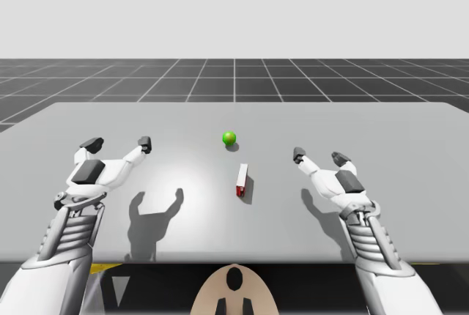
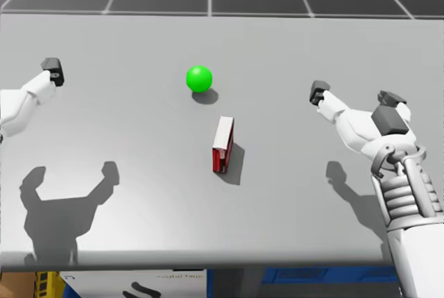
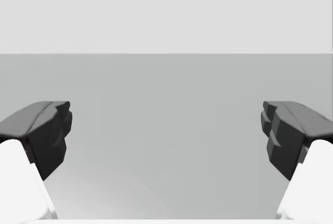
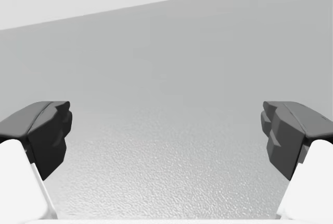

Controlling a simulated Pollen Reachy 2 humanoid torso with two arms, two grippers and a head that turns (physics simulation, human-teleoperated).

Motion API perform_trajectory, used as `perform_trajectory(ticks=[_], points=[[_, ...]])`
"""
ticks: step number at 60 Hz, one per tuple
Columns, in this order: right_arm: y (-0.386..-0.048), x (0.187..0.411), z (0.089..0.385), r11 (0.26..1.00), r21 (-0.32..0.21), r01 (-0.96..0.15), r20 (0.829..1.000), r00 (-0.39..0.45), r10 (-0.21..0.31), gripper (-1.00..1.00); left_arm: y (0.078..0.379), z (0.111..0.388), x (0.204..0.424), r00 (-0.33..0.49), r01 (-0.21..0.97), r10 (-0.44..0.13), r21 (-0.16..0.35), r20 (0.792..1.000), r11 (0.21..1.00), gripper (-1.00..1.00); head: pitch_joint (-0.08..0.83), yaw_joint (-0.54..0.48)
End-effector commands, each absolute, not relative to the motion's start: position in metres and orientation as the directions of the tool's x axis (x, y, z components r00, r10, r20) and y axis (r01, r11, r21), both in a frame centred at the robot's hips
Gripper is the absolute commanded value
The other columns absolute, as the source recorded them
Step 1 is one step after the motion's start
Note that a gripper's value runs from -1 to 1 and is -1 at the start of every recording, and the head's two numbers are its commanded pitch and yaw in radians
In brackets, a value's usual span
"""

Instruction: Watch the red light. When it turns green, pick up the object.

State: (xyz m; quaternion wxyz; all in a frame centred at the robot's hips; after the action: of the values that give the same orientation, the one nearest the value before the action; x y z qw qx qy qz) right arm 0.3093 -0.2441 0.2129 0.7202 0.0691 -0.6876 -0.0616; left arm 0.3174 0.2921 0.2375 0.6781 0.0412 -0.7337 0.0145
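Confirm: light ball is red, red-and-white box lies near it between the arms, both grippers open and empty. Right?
One thing is off: the light ball is green, not red, as the high view shows. The rest stands: the red-and-white box lies near it between the arms, and my left gripper and right gripper are open and empty.

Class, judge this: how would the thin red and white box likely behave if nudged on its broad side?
The box stands on a narrow edge, so it would probably tip flat. Its straight faces suggest it is stiff, and unlikely to roll.
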Motion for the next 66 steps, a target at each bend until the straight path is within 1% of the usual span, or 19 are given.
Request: perform_trajectory(ticks=[1,3,6,7,9,10,11,12,13,16,17,19,22,29,32,36,40,50,66], points=[[-0.233,0.305,0.214,0.978,0.209,-0.030,0.977,0.055,-0.207,-1.00,0.292,0.238,0.317,-0.078,-0.080,-0.040,0.034,0.996,0.996,-1.00,0.644,-0.04],[-0.229,0.301,0.217,0.977,0.209,-0.052,0.977,0.052,-0.206,-1.00,0.292,0.238,0.317,-0.078,-0.079,-0.040,0.034,0.996,0.996,-1.00,0.643,-0.04],[-0.220,0.295,0.222,0.983,0.169,-0.068,0.985,0.027,-0.168,-1.00,0.291,0.238,0.316,-0.079,-0.077,-0.040,0.034,0.996,0.996,-1.00,0.643,-0.04],[-0.218,0.294,0.223,0.976,0.189,-0.109,0.982,0.047,-0.185,-1.00,0.291,0.238,0.316,-0.079,-0.075,-0.040,0.034,0.996,0.997,-1.00,0.643,-0.04],[-0.210,0.286,0.227,0.977,0.171,-0.131,0.985,0.062,-0.164,-1.00,0.289,0.238,0.315,-0.079,-0.072,-0.041,0.035,0.996,0.997,-1.00,0.645,-0.04],[-0.207,0.284,0.229,0.965,0.216,-0.150,0.975,0.085,-0.205,-1.00,0.289,0.238,0.315,-0.079,-0.072,-0.042,0.036,0.996,0.997,-1.00,0.644,-0.04],[-0.202,0.280,0.231,0.957,0.237,-0.169,0.970,0.101,-0.222,-1.00,0.288,0.238,0.315,-0.079,-0.072,-0.043,0.038,0.996,0.997,-1.00,0.644,-0.04],[-0.200,0.278,0.231,0.957,0.229,-0.180,0.972,0.103,-0.213,-1.00,0.288,0.238,0.315,-0.078,-0.071,-0.044,0.038,0.996,0.997,-1.00,0.644,-0.04],[-0.198,0.275,0.231,0.959,0.188,-0.214,0.980,0.100,-0.170,-1.00,0.288,0.238,0.315,-0.078,-0.070,-0.045,0.039,0.996,0.997,-1.00,0.644,-0.04],[-0.191,0.267,0.229,0.955,0.119,-0.271,0.991,0.087,-0.099,-1.00,0.287,0.238,0.315,-0.077,-0.071,-0.048,0.042,0.996,0.997,-1.00,0.644,-0.04],[-0.188,0.263,0.227,0.957,0.057,-0.284,0.997,0.061,-0.041,-1.00,0.288,0.237,0.315,-0.076,-0.072,-0.048,0.042,0.996,0.996,-1.00,0.644,-0.04],[-0.185,0.258,0.228,0.951,0.079,-0.298,0.994,0.092,-0.054,-1.00,0.288,0.237,0.316,-0.075,-0.073,-0.047,0.042,0.996,0.996,-1.00,0.645,-0.04],[-0.181,0.249,0.228,0.937,0.059,-0.344,0.996,0.087,-0.030,-1.00,0.288,0.238,0.315,-0.075,-0.076,-0.044,0.038,0.996,0.996,-1.00,0.645,-0.04],[-0.177,0.235,0.224,0.882,0.066,-0.466,0.994,0.109,-0.017,-1.00,0.288,0.237,0.316,-0.073,-0.076,-0.044,0.038,0.996,0.996,-1.00,0.650,-0.05],[-0.175,0.233,0.219,0.850,0.092,-0.519,0.994,0.102,-0.046,-1.00,0.288,0.237,0.316,-0.073,-0.075,-0.044,0.038,0.996,0.996,-1.00,0.650,-0.05],[-0.171,0.227,0.211,0.803,0.058,-0.594,0.997,0.072,-0.019,-1.00,0.288,0.237,0.316,-0.072,-0.076,-0.043,0.038,0.996,0.996,-1.00,0.652,-0.05],[-0.166,0.223,0.208,0.764,0.074,-0.641,0.996,0.088,-0.022,-1.00,0.288,0.237,0.316,-0.071,-0.076,-0.042,0.037,0.997,0.996,-1.00,0.654,-0.05],[-0.154,0.228,0.196,0.710,0.051,-0.703,0.997,0.075,0.002,-1.00,0.289,0.236,0.316,-0.069,-0.079,-0.042,0.037,0.997,0.996,-1.00,0.657,-0.04],[-0.131,0.256,0.166,0.709,-0.011,-0.705,0.998,0.030,0.046,-1.00,0.291,0.237,0.316,-0.072,-0.081,-0.039,0.033,0.997,0.996,-1.00,0.661,-0.04]])
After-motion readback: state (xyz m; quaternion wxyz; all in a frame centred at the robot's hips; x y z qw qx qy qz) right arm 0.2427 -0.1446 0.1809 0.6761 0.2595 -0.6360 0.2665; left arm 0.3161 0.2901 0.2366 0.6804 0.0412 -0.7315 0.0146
